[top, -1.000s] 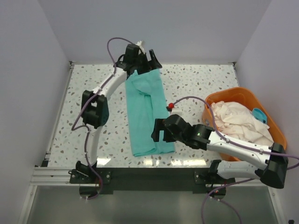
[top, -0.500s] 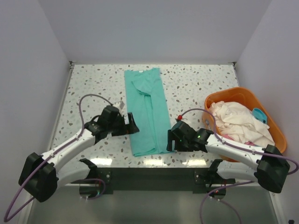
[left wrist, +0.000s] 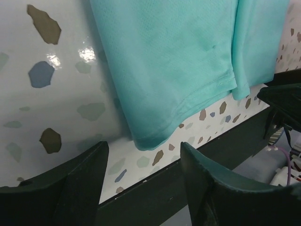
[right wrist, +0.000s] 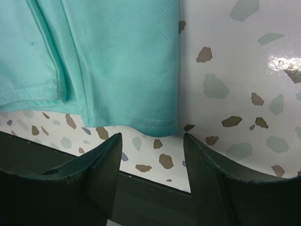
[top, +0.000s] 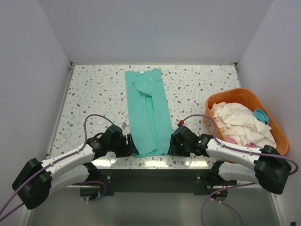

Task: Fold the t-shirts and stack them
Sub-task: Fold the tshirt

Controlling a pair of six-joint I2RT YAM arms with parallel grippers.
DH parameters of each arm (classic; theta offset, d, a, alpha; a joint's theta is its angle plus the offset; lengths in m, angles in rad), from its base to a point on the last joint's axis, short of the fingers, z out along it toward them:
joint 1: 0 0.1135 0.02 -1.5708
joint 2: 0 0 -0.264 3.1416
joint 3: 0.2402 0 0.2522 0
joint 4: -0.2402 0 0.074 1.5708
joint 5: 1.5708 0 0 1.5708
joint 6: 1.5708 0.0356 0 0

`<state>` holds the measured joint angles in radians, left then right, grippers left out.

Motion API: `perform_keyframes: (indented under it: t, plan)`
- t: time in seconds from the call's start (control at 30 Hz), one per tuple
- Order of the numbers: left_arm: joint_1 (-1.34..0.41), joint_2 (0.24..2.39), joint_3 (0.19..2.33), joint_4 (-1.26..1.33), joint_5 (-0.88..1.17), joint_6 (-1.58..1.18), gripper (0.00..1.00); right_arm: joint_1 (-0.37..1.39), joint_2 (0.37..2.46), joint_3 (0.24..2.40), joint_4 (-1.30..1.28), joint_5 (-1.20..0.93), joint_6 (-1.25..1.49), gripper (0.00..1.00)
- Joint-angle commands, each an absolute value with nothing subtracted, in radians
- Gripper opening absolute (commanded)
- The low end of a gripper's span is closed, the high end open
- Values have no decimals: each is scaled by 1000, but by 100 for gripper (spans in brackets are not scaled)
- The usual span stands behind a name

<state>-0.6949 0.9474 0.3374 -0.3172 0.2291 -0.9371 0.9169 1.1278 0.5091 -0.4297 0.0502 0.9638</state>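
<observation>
One teal t-shirt point(top: 146, 113) — two grippers point(top: 132, 147) point(top: 170, 146)

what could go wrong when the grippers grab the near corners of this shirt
The shirt lies folded in layers. The open left gripper and right gripper might pinch only the top layer, so the fold could open.
Its hem sits close to the near edge of the table, so a low grab may hit that edge or drag cloth over it.

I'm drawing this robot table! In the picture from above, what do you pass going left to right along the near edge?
left pincer → teal t-shirt → right pincer → orange basket
</observation>
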Motion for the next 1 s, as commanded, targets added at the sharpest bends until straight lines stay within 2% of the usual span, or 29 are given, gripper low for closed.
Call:
perform_keyframes:
  t: [0.0, 0.03, 0.13, 0.4, 0.5, 0.53, 0.57, 0.6, 0.63, 0.7, 0.97]
  plan:
    - [-733, 988, 327, -253, 244, -980, 64, 913, 1131, 486, -394, 55, 1008, 58]
    - [-739, 997, 333, -258, 244, -982, 57, 913, 1128, 486, -403, 58, 1014, 56]
    - [-768, 1023, 331, -268, 218, -994, 46, 911, 1120, 456, -387, 67, 1041, 50]
    - [-776, 1104, 316, -224, 190, -1022, 27, 905, 1158, 440, -341, 100, 1045, 49]
    - [-776, 1129, 331, -242, 160, -1022, 16, 900, 1183, 443, -334, 104, 1040, 46]
    - [-776, 1137, 333, -248, 141, -1022, 6, 899, 1187, 445, -333, 104, 1040, 38]
    - [-776, 1138, 337, -262, 132, -1022, 0, 899, 1189, 445, -330, 103, 1037, 32]
    - [-776, 1141, 342, -264, 124, -1019, 0, 900, 1192, 445, -331, 106, 1035, 26]
    - [-776, 1140, 345, -261, 121, -1012, 0, 900, 1189, 445, -331, 107, 1031, 12]
    - [-776, 1129, 353, -250, 129, -1003, 0, 900, 1183, 451, -339, 118, 1022, 0]
    - [-775, 1081, 457, -248, 134, -969, 0, 900, 1141, 576, -371, 204, 936, 0]
